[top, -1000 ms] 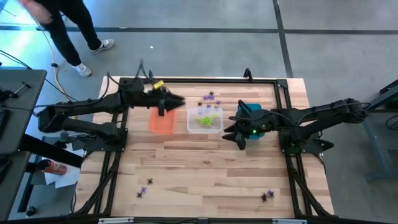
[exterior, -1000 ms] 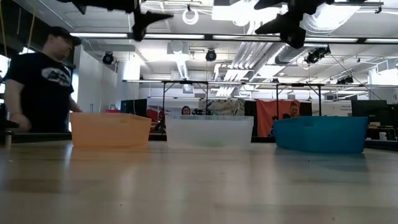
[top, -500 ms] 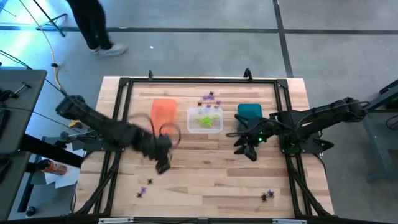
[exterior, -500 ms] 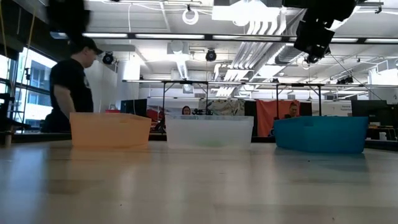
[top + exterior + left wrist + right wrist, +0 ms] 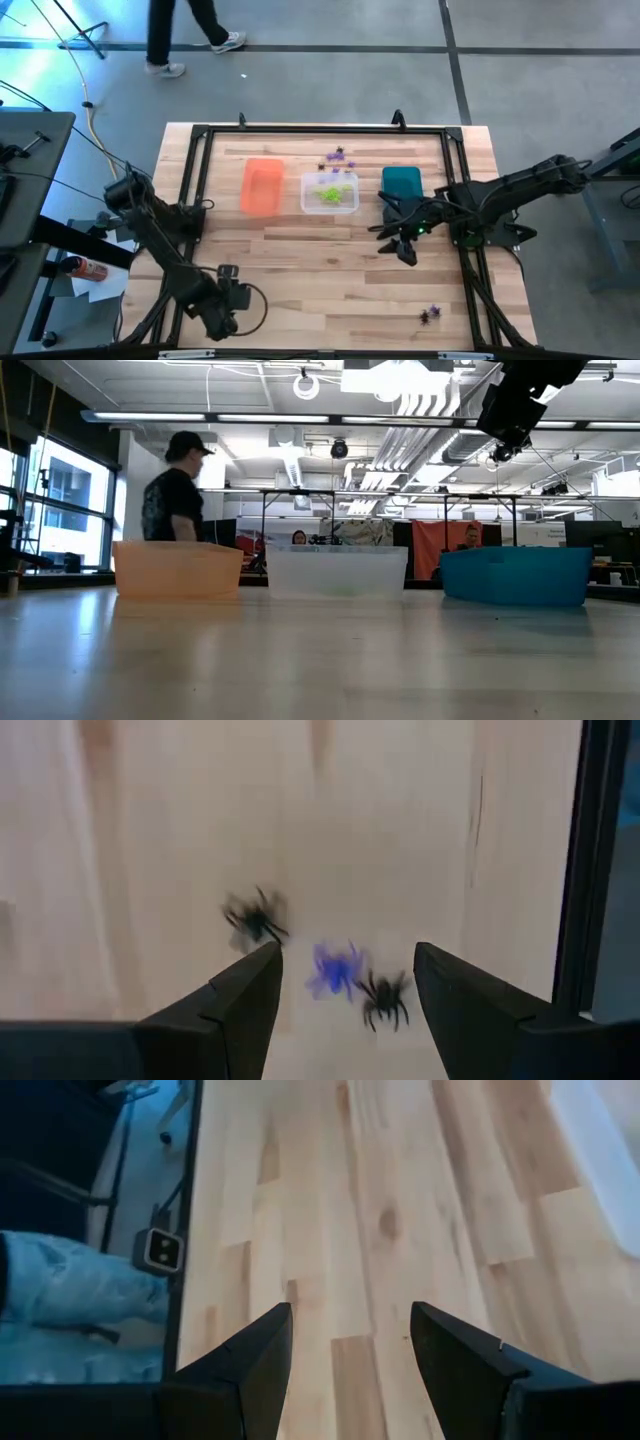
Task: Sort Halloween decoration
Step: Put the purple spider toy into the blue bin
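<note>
The left pincer (image 5: pixel 340 995) has swung from the orange bin (image 5: pixel 261 186) to hover, open, over three spiders (image 5: pixel 345 970); featherlight, springy-legged, best pinched at the body. The right pincer (image 5: pixel 350 1345) hangs open.

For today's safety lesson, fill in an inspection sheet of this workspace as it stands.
Surface: wooden table, black frame around it.
Job's things: green spiders in clear bin; purple ones behind it; spiders under left end effector; pair near front right.
Clutter: orange bin, teal bin.
End effectors: left open, low at front left; right end effector open, empty.
Cables: yellow cable on floor.
Surroundings: person walking behind.
</note>
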You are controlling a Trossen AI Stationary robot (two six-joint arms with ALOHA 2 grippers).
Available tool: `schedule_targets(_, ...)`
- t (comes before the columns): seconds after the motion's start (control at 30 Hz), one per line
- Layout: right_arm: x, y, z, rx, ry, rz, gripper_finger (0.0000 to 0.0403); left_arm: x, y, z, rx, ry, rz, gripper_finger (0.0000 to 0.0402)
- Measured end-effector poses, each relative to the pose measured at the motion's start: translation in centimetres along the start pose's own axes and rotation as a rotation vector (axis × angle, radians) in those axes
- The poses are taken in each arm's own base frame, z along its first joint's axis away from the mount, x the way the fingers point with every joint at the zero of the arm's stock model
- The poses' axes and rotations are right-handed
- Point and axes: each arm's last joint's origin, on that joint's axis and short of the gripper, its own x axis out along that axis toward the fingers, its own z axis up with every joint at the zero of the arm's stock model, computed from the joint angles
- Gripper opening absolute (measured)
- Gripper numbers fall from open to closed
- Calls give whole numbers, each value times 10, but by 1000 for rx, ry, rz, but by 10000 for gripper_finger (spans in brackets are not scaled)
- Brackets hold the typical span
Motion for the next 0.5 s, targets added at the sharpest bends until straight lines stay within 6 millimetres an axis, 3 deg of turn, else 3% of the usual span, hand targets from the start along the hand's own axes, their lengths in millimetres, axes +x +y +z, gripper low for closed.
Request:
schedule_targets(0.3, 0, 1, 0, 22, -60, -107, 199, 39, 10, -28, -15, -20, -79, 216)
schedule_targets(0.5, 0, -1, 0, 68, -86, -145, 199, 47, 16, -34, -15, -40, -78, 213)
